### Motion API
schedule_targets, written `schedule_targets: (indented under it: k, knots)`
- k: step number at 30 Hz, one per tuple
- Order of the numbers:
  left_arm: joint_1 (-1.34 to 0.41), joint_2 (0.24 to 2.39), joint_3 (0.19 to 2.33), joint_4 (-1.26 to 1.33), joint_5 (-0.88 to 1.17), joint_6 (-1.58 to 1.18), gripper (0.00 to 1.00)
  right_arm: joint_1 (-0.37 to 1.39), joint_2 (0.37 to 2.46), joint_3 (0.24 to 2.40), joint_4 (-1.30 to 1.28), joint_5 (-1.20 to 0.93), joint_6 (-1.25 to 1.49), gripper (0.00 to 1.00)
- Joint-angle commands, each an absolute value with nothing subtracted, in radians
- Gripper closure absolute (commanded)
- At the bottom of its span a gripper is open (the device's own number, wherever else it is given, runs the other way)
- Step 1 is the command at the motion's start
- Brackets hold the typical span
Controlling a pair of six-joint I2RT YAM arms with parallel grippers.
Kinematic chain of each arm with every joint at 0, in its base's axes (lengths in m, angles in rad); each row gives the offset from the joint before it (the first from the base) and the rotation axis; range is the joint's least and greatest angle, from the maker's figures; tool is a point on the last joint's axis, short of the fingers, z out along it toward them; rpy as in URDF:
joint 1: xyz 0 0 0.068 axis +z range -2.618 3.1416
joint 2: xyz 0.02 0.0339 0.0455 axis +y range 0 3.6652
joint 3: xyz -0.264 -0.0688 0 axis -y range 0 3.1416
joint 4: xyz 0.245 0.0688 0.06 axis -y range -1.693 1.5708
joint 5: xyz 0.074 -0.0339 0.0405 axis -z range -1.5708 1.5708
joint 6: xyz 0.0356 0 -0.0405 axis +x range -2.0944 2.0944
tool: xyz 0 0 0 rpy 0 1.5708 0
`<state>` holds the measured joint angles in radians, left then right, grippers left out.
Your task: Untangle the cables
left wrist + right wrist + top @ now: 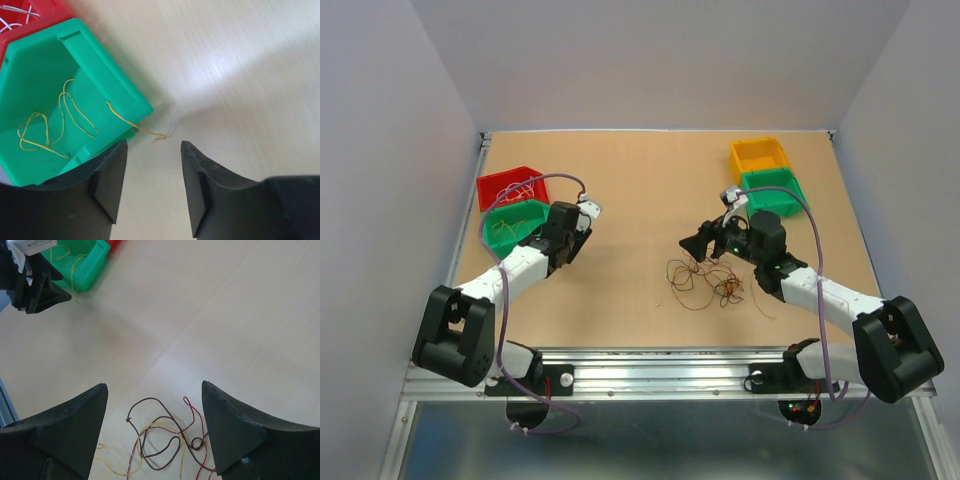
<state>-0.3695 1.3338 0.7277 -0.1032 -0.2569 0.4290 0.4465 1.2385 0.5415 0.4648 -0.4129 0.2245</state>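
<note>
Four bins are seen from above: a red bin (495, 186) and the left green bin (492, 238) at the far left of the bench (640, 180), an orange bin (736, 155) and the right green bin (776, 183) at the far right. The cables (705, 283) lie in a loose knot near the middle of the bench. The right claw (703, 245) hangs over their far edge. The left claw (582, 212) is held beside the left green bin, well apart from the knot.

From the left wrist, the left claw (152, 165) is seen with its jaws partly apart and nothing between them. A yellow wire (132, 124) is draped over the rim of the left green bin (117, 75), one end inside and the other on the bench just ahead of the jaws. More yellow loops (45, 127) lie in the bin.

From the right wrist, the right claw (154, 395) is seen spread wide and empty above the cables (160, 440), where brown, red and yellow strands are crossed over one another.

Two risks can be judged from this. The draped wire is only half in the bin, so it could be dragged back out if it is brushed by the left claw. In the knot, the strands lie so close that several could be pinched at once by the right claw. The knot would then be tightened or lifted whole rather than one strand being freed.
</note>
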Motion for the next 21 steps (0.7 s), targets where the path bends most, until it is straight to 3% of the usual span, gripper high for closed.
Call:
schedule_targets:
  k: [1,9,17,21]
  knots:
    - [-0.373,1.376,0.718,-0.086,-0.293,0.39,0.46,0.451,1.233,0.549,0.522,-0.43,0.218,0.2]
    - [-0.388,1.397,0.693,0.054,-0.431,0.42,0.49,0.451,1.238,0.551,0.526,-0.439,0.221,0.2]
    - [-0.426,1.425,0.666,0.081,-0.383,0.613,0.41,0.451,1.247,0.554,0.528,-0.44,0.218,0.2]
    - [-0.437,1.446,0.634,0.149,-0.481,0.699,0.39,0.453,1.247,0.552,0.528,-0.443,0.218,0.2]
